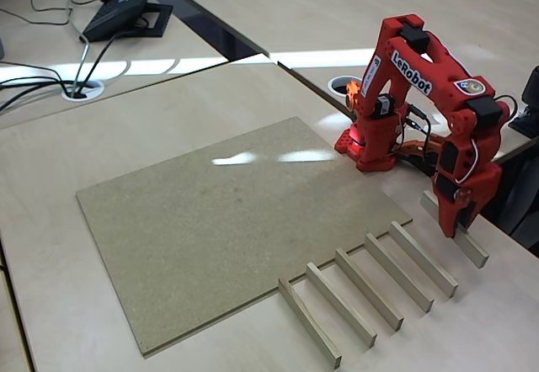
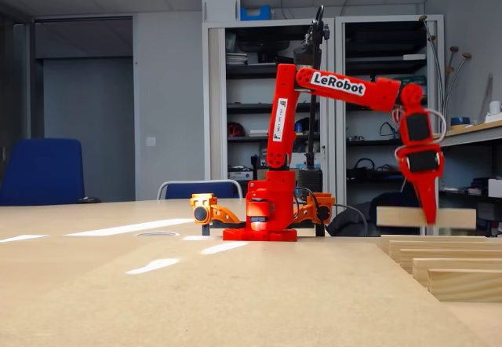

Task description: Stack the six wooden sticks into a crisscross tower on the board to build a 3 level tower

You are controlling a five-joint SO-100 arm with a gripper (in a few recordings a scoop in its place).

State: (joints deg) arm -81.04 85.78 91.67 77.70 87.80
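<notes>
Lifting the first stick off the table

My fingers [image 1: 456, 220] are clenched on the end stick [image 2: 426, 217], raised level above the five others [image 1: 370, 292] lying along the board's [image 1: 210, 212] near right edge. I should keep it level, carry it over the bare board, and lay it flat and square.

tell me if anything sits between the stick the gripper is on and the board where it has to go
No. In a fixed view the gripper is down on the far-right stick, and the other five sticks lie in a row beside it, along the board's edge. The board's surface itself looks bare. Kept clear of that row, the stick should pass.
</notes>
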